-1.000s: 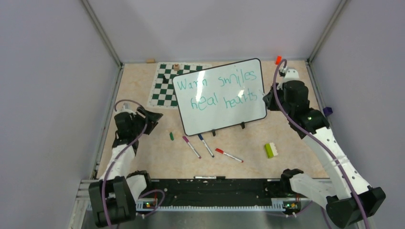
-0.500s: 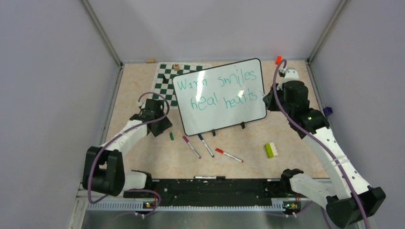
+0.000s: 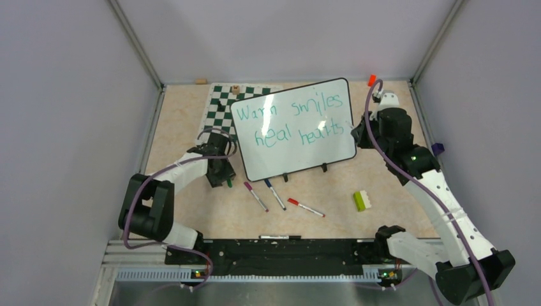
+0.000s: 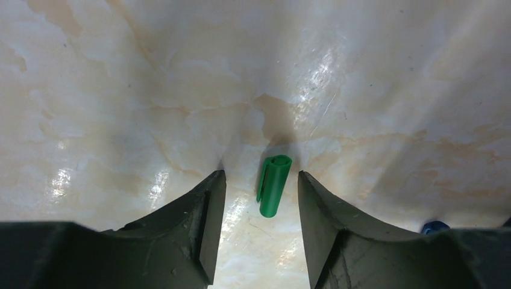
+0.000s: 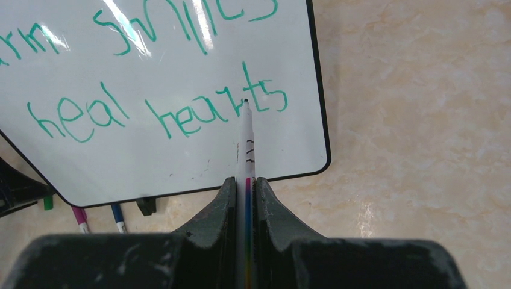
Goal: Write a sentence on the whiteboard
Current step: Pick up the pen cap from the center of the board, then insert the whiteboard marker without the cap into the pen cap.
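Observation:
The whiteboard (image 3: 300, 148) lies tilted at the table's middle back, with two black clips on its near edge. The sentence (image 3: 290, 121) reads "Warm smiles heal hearts" in teal, in two lines; its end shows in the right wrist view (image 5: 181, 114). My right gripper (image 3: 355, 132) is at the board's right edge, shut on a white marker (image 5: 246, 144) whose tip hovers by "hearts". My left gripper (image 3: 224, 179) is open, low over the table, its jaws either side of a green marker cap (image 4: 274, 185).
A green-and-white chess mat (image 3: 220, 115) lies behind the board's left end. Four capped markers (image 3: 275, 194) lie in front of the board. A green-and-white block (image 3: 362, 200) sits front right. An orange object (image 3: 371, 80) is at the back right.
My left arm has swung right and forward from the left side of the table to the green cap. The right arm and the marker have not moved.

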Robot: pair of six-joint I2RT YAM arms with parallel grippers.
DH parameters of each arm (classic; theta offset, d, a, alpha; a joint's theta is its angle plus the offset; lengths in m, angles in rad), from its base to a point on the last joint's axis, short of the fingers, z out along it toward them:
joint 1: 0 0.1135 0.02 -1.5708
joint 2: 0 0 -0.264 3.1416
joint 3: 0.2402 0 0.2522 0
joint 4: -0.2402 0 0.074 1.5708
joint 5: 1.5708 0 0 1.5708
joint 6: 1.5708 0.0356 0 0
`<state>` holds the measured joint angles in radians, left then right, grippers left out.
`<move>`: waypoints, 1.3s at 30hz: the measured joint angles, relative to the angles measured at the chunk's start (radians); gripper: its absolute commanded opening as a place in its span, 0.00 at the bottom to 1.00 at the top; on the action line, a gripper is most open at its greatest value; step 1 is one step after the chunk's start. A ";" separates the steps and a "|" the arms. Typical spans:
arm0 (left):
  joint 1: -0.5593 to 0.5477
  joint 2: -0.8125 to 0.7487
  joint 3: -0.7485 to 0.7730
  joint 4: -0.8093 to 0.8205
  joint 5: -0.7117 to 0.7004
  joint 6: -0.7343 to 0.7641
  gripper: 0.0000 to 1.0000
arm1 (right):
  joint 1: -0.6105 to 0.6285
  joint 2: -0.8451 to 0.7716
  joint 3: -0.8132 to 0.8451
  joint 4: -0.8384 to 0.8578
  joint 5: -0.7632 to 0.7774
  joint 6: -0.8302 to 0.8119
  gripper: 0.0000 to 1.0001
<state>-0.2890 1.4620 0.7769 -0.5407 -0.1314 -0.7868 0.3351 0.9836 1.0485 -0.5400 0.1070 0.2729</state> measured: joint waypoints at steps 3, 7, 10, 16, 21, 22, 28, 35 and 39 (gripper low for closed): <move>-0.001 0.031 0.028 -0.004 -0.001 -0.002 0.48 | 0.000 0.000 0.000 0.000 0.000 0.000 0.00; -0.003 0.059 0.053 -0.007 -0.015 -0.005 0.18 | 0.000 -0.005 0.000 0.000 -0.005 0.000 0.00; -0.004 0.069 0.062 -0.007 -0.020 -0.010 0.00 | 0.000 -0.018 -0.002 0.000 -0.018 0.005 0.00; -0.007 -0.005 0.009 0.055 0.001 -0.016 0.00 | 0.000 -0.109 -0.105 0.087 -0.139 0.068 0.00; -0.006 -0.134 -0.120 0.124 0.069 -0.063 0.00 | 0.071 -0.225 -0.348 0.303 -0.260 0.159 0.00; -0.004 -0.142 -0.132 0.136 0.084 -0.076 0.00 | 0.107 -0.234 -0.386 0.339 -0.262 0.171 0.00; 0.004 -0.148 -0.159 0.181 0.136 -0.106 0.00 | 0.482 -0.206 -0.557 0.575 -0.136 0.164 0.00; 0.010 -0.242 -0.227 0.220 0.170 -0.155 0.00 | 0.771 -0.006 -0.676 0.895 0.051 0.054 0.00; 0.013 -0.309 -0.226 0.206 0.165 -0.185 0.00 | 0.833 0.132 -0.711 1.090 0.096 0.002 0.00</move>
<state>-0.2760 1.1530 0.5507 -0.3351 0.0338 -0.9718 1.1683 1.1156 0.3378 0.5503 0.2028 0.2749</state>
